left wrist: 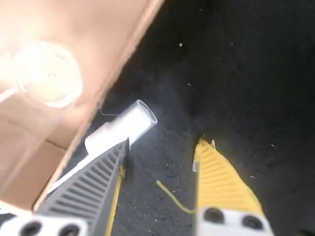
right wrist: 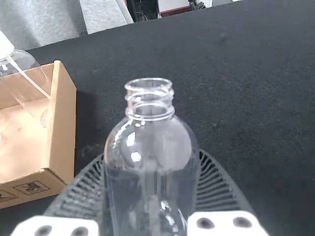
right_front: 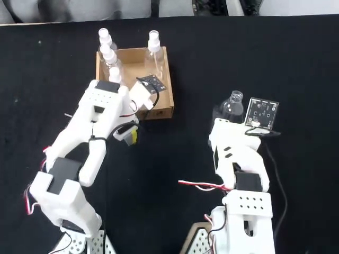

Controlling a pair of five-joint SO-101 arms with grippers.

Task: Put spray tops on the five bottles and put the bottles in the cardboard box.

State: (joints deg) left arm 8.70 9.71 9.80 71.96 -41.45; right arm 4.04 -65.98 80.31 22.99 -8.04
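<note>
The cardboard box (right_front: 161, 103) stands at the back left and holds several clear bottles with white spray tops, such as the one at the box's far right corner (right_front: 154, 50). A loose white spray top (left wrist: 120, 129) lies on the black mat against the box wall (left wrist: 125, 46). My left gripper (left wrist: 163, 145) hangs open over it, with the grey finger (left wrist: 93, 187) touching the top's side and the yellow finger (left wrist: 221, 187) apart from it. My right gripper (right_front: 229, 115) is shut on a clear, topless bottle (right wrist: 147, 157), held upright to the right of the box (right wrist: 54, 123).
A thin yellow thread (left wrist: 172, 196) lies on the mat between the left fingers. The black mat (right_front: 254, 58) is open behind and to the right of the held bottle (right_front: 233, 103). The left arm (right_front: 95, 127) reaches along the box's front left corner.
</note>
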